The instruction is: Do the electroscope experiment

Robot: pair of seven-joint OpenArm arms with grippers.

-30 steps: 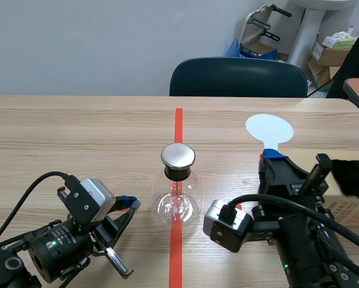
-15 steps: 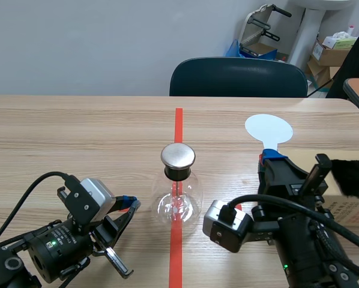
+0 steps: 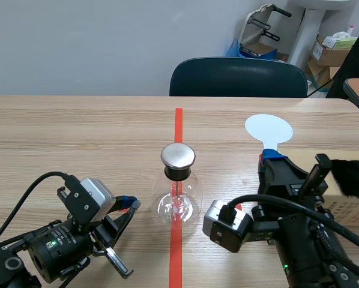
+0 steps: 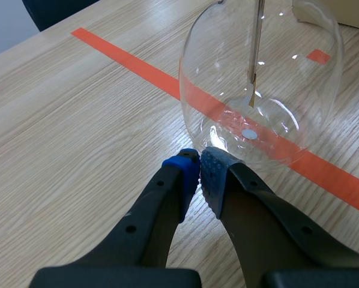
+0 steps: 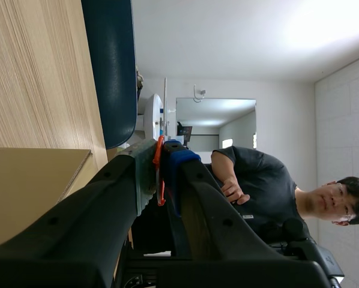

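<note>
Wooden table (image 3: 77,132) | flask (image 3: 178,201) upright | left hand (image 4: 199,169) closed, empty | right hand (image 3: 273,158) pinching paddle (image 3: 268,128), disc pointing away

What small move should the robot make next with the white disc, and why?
Probably the right gripper should swing the white disc toward the metal cap. It already holds the disc, yet the disc hangs well aside of the cap; the left gripper rests shut by the glass flask.

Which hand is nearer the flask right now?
Left. The left hand sits shut at the base of the flask; the right hand is farther off, gripping the paddle.
</note>
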